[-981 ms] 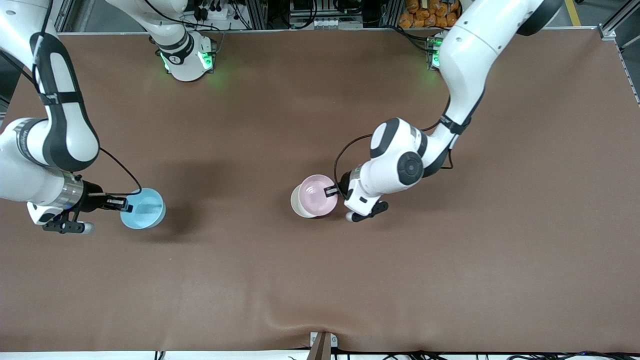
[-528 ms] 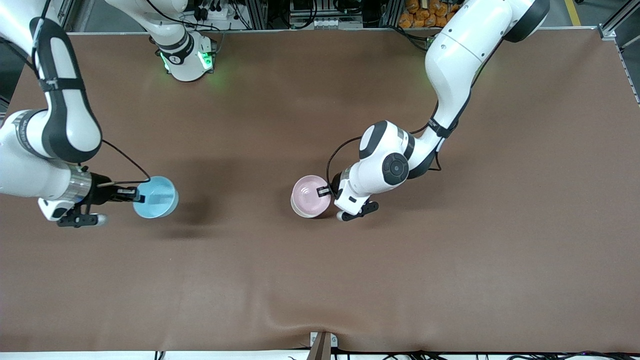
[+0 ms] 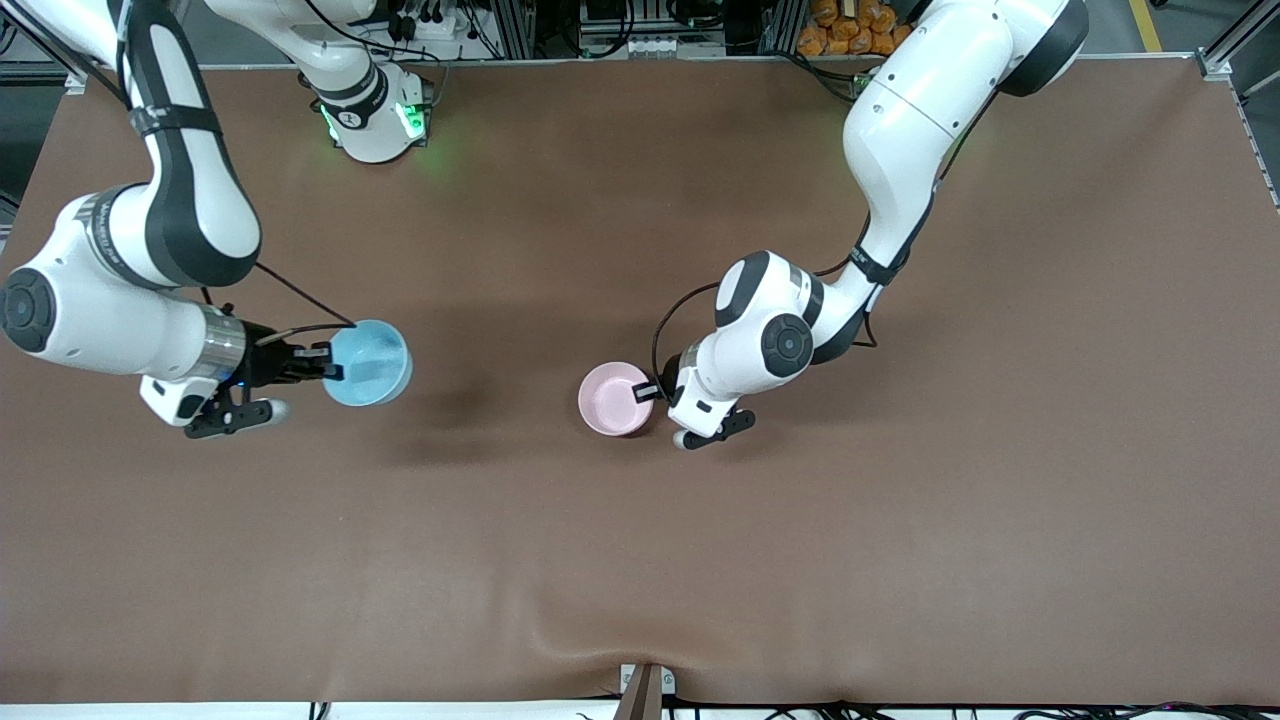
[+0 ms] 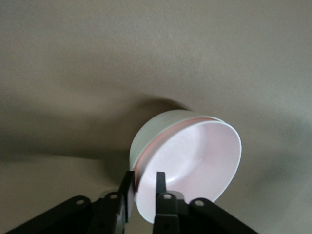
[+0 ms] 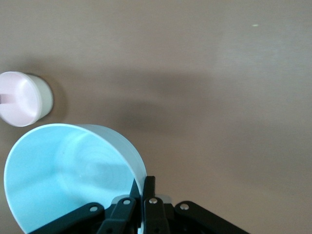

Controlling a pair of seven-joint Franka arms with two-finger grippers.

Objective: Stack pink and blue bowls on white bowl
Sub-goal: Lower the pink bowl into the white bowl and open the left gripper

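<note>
Pink bowl (image 3: 616, 398) sits nested in the white bowl (image 4: 153, 131) mid-worktop (image 3: 640, 560); the left pincer (image 3: 650, 391) straddles its rim, fingers slightly parted. The right pincer (image 3: 322, 365) pinches the blue bowl (image 3: 368, 362) by its rim, up over the worktop toward the right arm's end from the pink bowl. They look light, stiff and slick, so the thin rim seems the only handhold.

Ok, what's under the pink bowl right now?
The pink bowl sits nested in the white bowl; only the white bowl's outer wall shows, its inside covered. The left gripper straddles the rim, fingers slightly apart.
</note>
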